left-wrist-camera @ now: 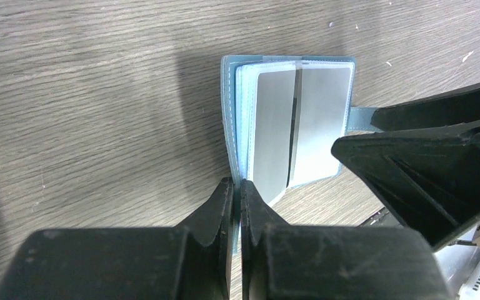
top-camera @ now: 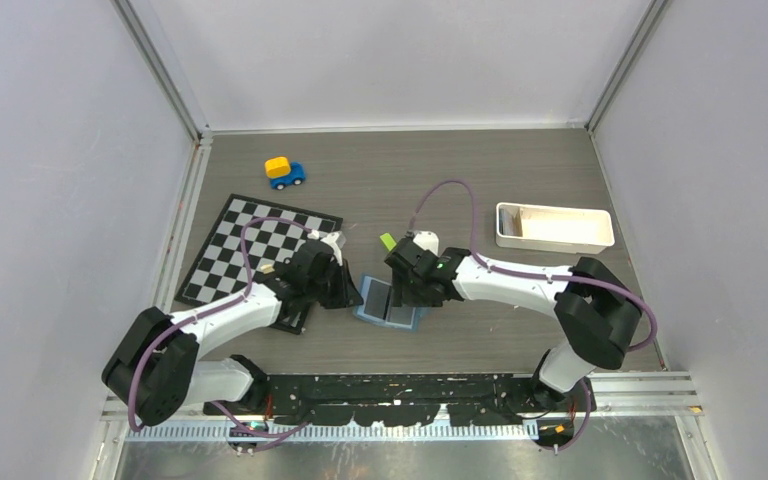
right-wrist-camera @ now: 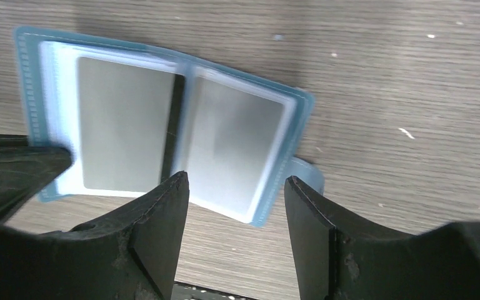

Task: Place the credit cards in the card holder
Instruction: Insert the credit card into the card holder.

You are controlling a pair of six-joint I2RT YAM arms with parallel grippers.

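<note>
The teal-blue folding card holder (top-camera: 391,304) is laid open on the grey wood-grain worktop (top-camera: 440,190) between both arms. Two flat grey credit cards (right-wrist-camera: 125,134) are seen in its clear sleeves. Its left cover edge is pinched by the closed left pincer (left-wrist-camera: 238,187). The right pincer (right-wrist-camera: 236,184) is held wide above its right half.

A grey-brown wood-grain table (top-camera: 520,170) sits in a white booth. The back wall (top-camera: 400,50) is at 12 o'clock, the left wall (top-camera: 50,200) at 9 and the right wall (top-camera: 720,180) at 3. A metal post (top-camera: 160,65) runs up each far corner. A steel sheet (top-camera: 410,462) lies at 6. The light is even.
</note>
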